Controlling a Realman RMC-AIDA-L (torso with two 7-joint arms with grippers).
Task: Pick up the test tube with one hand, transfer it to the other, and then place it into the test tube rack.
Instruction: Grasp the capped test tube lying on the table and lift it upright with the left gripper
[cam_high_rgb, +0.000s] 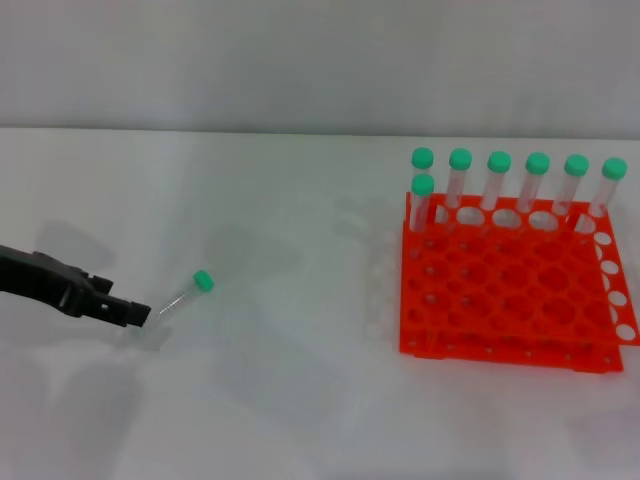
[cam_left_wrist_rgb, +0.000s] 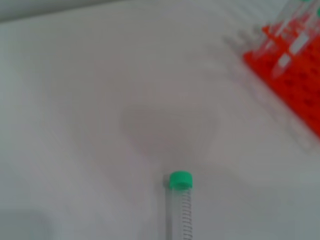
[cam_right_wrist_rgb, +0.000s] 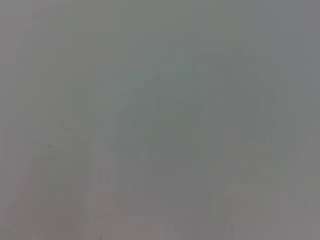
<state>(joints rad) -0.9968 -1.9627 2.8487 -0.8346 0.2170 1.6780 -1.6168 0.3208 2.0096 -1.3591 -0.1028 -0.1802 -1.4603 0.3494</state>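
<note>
The test tube (cam_high_rgb: 183, 297), clear with a green cap, slants up near the tip of my left gripper (cam_high_rgb: 138, 316) at the left of the white table. The black fingers are open near the tube's lower end, and the cap points toward the rack. The left wrist view shows the same test tube (cam_left_wrist_rgb: 179, 210) running straight out from the camera, cap (cam_left_wrist_rgb: 180, 180) outward, with none of my fingers visible. The orange-red test tube rack (cam_high_rgb: 500, 300) stands at the right, well apart from the tube. My right gripper is out of view; its wrist view shows only a blank grey surface.
Several green-capped tubes (cam_high_rgb: 498, 180) stand upright in the rack's back row, and one more (cam_high_rgb: 422, 200) stands at its back left corner. A corner of the rack (cam_left_wrist_rgb: 295, 80) shows in the left wrist view. Bare white table (cam_high_rgb: 300, 350) lies between gripper and rack.
</note>
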